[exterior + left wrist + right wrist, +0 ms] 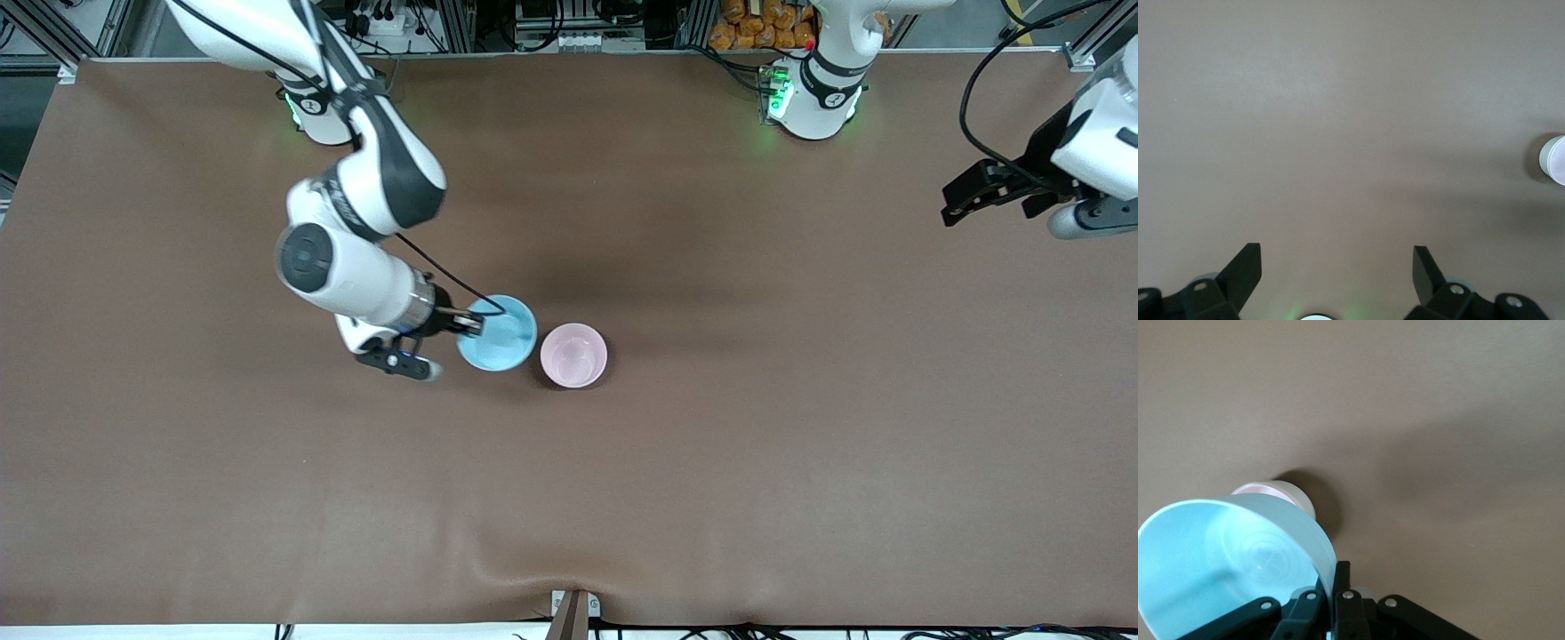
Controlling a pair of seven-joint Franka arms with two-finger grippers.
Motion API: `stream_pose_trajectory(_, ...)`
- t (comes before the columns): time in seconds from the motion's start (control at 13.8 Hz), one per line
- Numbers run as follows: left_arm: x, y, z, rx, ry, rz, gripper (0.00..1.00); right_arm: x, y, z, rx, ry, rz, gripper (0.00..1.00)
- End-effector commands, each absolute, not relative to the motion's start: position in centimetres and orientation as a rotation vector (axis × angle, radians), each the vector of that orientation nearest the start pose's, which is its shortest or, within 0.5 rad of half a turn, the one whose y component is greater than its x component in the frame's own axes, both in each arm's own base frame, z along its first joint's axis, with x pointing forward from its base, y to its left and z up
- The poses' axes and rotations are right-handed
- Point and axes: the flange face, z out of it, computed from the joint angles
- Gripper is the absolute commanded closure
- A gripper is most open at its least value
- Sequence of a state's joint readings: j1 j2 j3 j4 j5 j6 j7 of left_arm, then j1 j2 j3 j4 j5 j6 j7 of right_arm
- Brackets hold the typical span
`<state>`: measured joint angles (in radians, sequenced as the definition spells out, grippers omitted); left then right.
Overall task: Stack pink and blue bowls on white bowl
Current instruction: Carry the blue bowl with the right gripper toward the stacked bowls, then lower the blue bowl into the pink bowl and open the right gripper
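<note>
The blue bowl (498,334) was held by its rim in the right gripper (469,322), whose fingers were closed on the wall at the side toward the right arm's end of the table. In the right wrist view the bowl (1225,567) appeared tilted and lifted off the table (800,427), just beside the pink bowl (574,356). The pink bowl stood upright near mid-table. A white wall was visible beneath the pink one in the right wrist view (1295,495), so the pink bowl was judged already seated in the white bowl, though the white bowl could not be made out separately from the front. The left gripper (987,196) waited over the table at the left arm's end, fingers (1245,267) apart and empty. Remaining, as judged: the blue bowl to be placed on the pink one.
</note>
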<state>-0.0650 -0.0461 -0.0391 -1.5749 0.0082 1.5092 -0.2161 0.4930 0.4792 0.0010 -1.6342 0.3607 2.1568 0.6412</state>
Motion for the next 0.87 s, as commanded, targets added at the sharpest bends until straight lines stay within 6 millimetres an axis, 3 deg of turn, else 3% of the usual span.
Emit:
stream_pose_trajectory(0.0,52.5,-3.1,65.2,-3.104,-0.217,-0.020,0.00,61.1,36.2,32.2,-2.758,0.637,0.111,1.00)
stream_pose_trajectory(0.15,52.6,-2.7,65.2,-3.111,-0.231,-0.019,0.00,60.0,38.5,29.7,-2.755,0.694,0.123,1.00)
stream_pose_trajectory(0.44,53.1,-2.8,65.0,-3.113,-0.224,-0.038,0.00,57.5,41.7,27.5,-2.767,0.733,0.160,1.00)
stream_pose_trajectory(0.65,53.1,-2.4,65.2,-3.113,-0.207,-0.045,0.00,55.9,42.8,25.3,-2.769,0.731,0.126,1.00)
stream_pose_trajectory(0.8,53.1,-2.4,65.7,-3.109,-0.207,-0.062,0.00,55.5,43.2,25.1,-2.772,0.722,0.124,1.00)
